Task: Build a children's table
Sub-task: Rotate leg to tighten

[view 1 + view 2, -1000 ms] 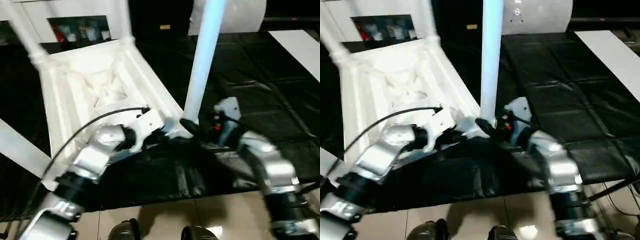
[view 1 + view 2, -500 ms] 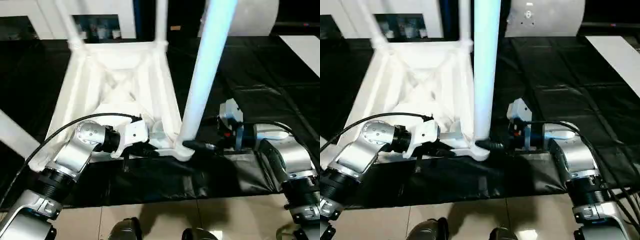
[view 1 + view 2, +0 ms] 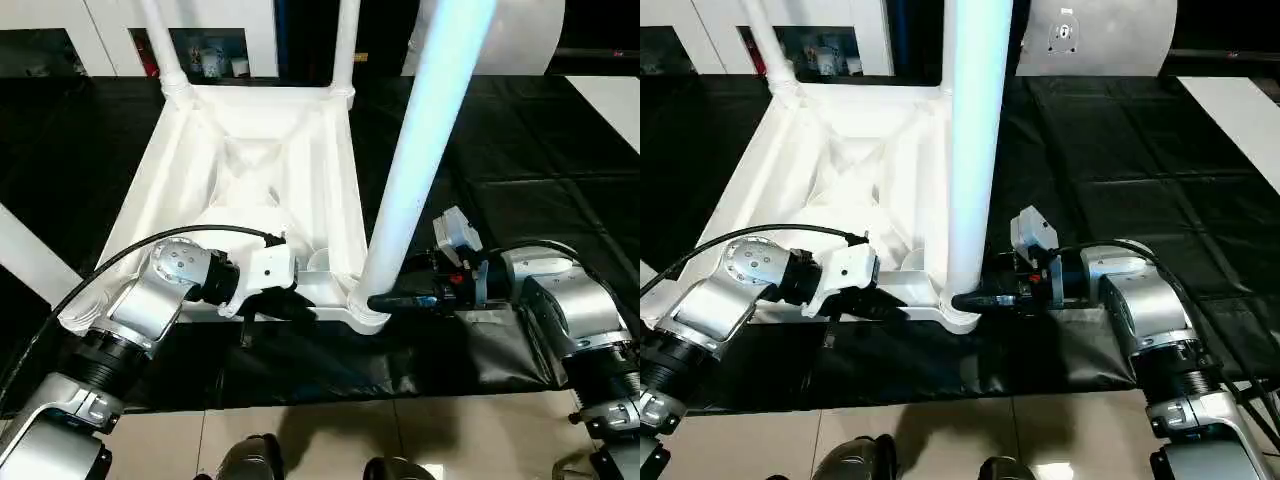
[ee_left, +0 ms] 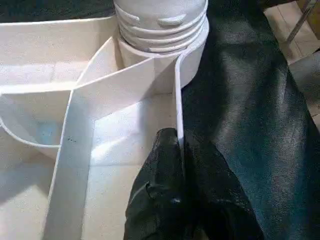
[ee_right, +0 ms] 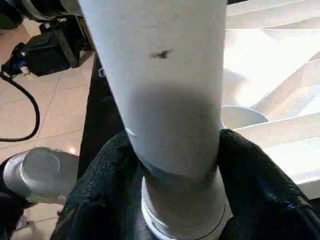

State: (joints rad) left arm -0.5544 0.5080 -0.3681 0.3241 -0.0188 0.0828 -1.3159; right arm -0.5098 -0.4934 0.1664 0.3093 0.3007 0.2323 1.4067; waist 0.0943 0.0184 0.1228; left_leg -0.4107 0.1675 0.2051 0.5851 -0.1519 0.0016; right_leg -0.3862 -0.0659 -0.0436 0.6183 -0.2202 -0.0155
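With the upturned table top (image 3: 250, 170) lying at twelve o'clock on the black mat (image 3: 520, 180), the left gripper (image 4: 181, 165) pinches its rim while the right gripper (image 5: 172, 165) clasps the near leg (image 3: 425, 150) at its socket, which next needs twisting tight.

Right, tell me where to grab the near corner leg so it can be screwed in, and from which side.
Grip the near leg low on its smooth round shaft, just above the threaded end at the corner socket. Come in level from the robot's right, over the black mat, as the right tool does. The tabletop's ribs and the left tool on the rim probably block the other side.
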